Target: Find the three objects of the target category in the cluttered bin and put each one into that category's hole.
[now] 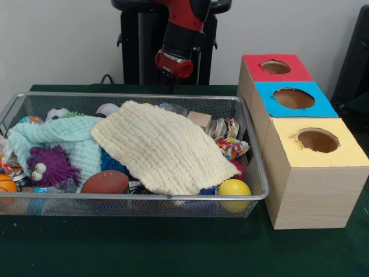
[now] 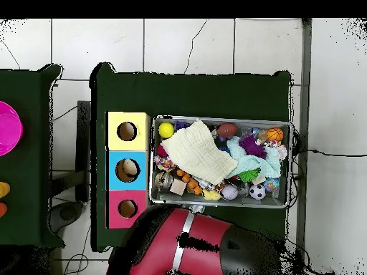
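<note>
A dark green table [image 1: 173, 254] is seen before a pale wall. The gripper [image 1: 168, 85] hangs behind the wire bin [image 1: 253, 173]; whether its jaws are spread cannot be told. Just below and in front of the jaws a cream cloth [image 1: 164, 147] covers the clutter. Beside it lie a brown football [image 1: 105, 182] and a yellow ball [image 1: 234, 188]. To the side stand the red box [image 1: 275, 68], blue box [image 1: 294, 99] and yellow box [image 1: 317, 156].

red arm [image 1: 183, 29], black joints, rounded red wrist end

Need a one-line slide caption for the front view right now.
Red-and-black robot arm hangs behind a wire mesh bin of toys under a cream knitted cloth, beside three wooden boxes with holes.
</note>
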`<action>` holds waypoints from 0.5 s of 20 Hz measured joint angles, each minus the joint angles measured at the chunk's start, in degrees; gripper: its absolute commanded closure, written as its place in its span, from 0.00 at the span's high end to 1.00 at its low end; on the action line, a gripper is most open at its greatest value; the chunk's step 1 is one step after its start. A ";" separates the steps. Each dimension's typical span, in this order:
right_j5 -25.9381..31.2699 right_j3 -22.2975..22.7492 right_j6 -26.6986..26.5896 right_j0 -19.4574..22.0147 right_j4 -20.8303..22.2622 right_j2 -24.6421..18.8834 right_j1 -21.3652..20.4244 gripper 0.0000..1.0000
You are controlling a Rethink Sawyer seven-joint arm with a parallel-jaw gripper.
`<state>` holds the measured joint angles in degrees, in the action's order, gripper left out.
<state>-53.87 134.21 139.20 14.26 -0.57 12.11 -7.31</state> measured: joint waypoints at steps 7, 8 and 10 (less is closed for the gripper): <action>5.27 0.79 0.00 -1.42 -2.25 -0.38 -2.18 0.00; 7.19 1.30 0.00 -1.73 -2.54 -0.50 -2.92 0.00; 13.88 3.34 0.00 -2.78 -2.82 -0.60 -5.66 0.00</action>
<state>-39.99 137.55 139.20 11.48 -3.39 11.52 -12.97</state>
